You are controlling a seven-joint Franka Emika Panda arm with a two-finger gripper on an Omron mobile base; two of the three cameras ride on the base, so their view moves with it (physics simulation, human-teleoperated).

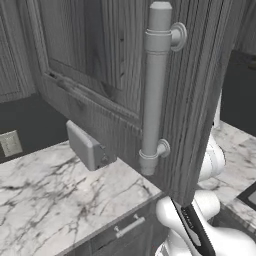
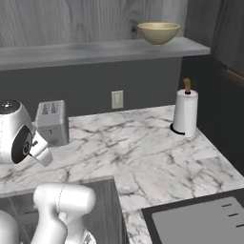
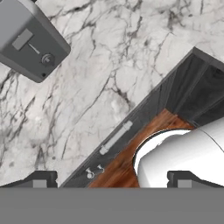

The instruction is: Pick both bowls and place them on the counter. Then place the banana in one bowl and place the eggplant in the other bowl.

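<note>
Fingers [image 3: 41, 178] stand spread wide with nothing between them, the gripper [image 3: 112, 179] looking straight down on the counter [image 3: 109, 57] and its grey edge. One bowl [image 2: 159, 32] sits on the grey wall shelf [image 2: 71, 51], at about one o'clock in the right base view, well above the marble. On the counter, a toaster [image 2: 51, 121] stands at nine o'clock near the wall and a paper towel roll [image 2: 185, 113] at three o'clock. An open cabinet door [image 1: 125, 65] with a long handle [image 1: 156, 90] looms across the left base view.
</note>
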